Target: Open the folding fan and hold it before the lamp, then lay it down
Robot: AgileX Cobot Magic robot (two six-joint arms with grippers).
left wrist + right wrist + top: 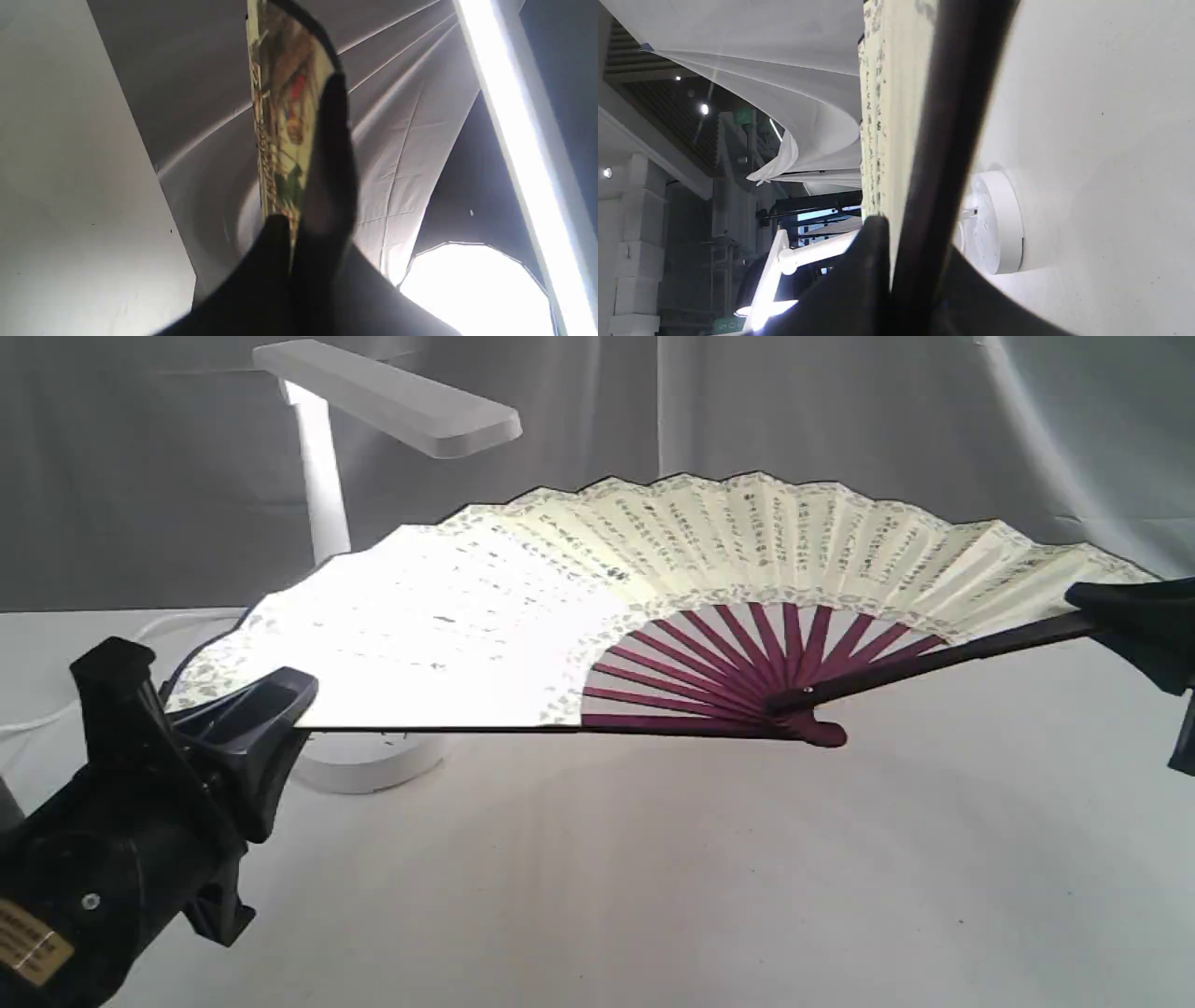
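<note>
**Open fan held in the air by both arms under the lit lamp**

The folding fan [747, 560] is spread fully open and held clear above the white worktop [653, 896], its written face tilted upward and its pivot toward the near side. The left gripper [285, 714] has its jaws closed tight on the guard at the fan's left edge. The right gripper [1102, 616] has its jaws clamped on the dark guard at the far right. The lamp [392, 401] stands at the far left behind the fan, and its glare washes out the left half of the paper. Its round base shows below the fan's left edge
</note>
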